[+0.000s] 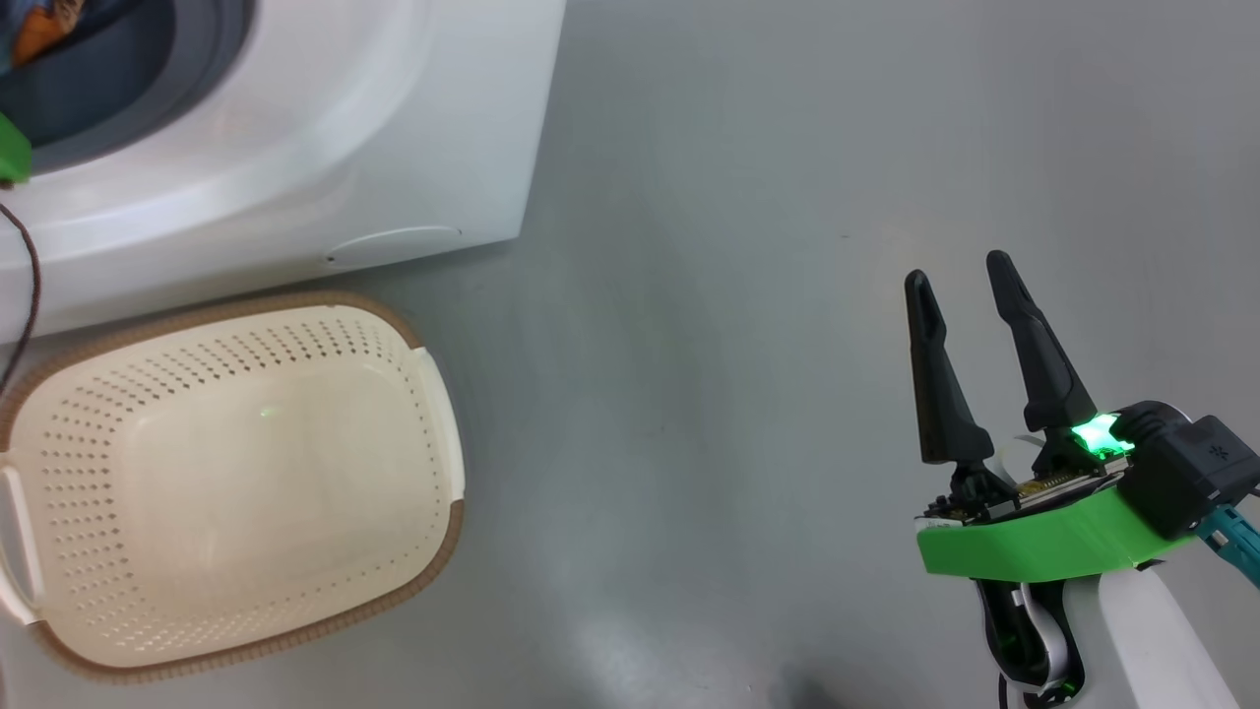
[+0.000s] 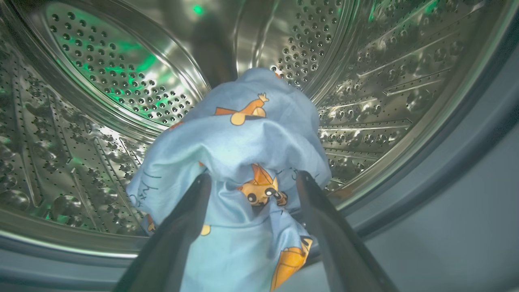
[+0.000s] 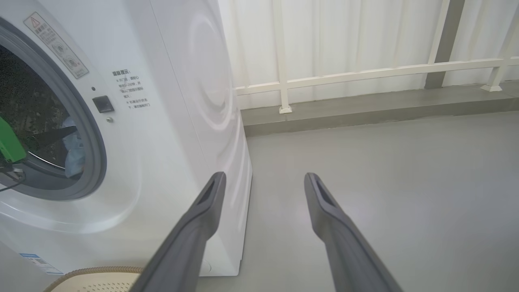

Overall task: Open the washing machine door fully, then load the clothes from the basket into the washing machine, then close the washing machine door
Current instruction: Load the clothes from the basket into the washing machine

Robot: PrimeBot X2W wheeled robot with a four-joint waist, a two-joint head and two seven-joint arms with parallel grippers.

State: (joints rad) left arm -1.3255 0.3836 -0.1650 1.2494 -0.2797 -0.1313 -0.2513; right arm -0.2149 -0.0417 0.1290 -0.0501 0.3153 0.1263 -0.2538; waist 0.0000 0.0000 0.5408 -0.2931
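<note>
The clothes [image 2: 243,142], light blue fabric printed with orange bears, lie bunched in the steel drum [image 2: 121,81] of the washing machine [image 1: 345,128]. My left gripper [image 2: 253,180] is inside the drum, open. Its two dark fingers stand apart on either side of the fabric's near fold, not pinching it. Through the machine's round opening the right wrist view shows a bit of the blue clothes [image 3: 75,150] and my left arm's green wrist piece [image 3: 10,144]. The cream basket [image 1: 433,532] sits on the floor before the machine, its perforated inside bare. My right gripper [image 1: 960,271] hovers open over the floor, far right. The washing machine door is out of view.
Grey floor [image 1: 738,345] stretches to the right of the machine and basket. A thin brown cable [image 1: 32,286] hangs at the machine's front, left edge. A low step with a white railing [image 3: 365,75] and pale curtain stands beyond the machine [image 3: 162,121].
</note>
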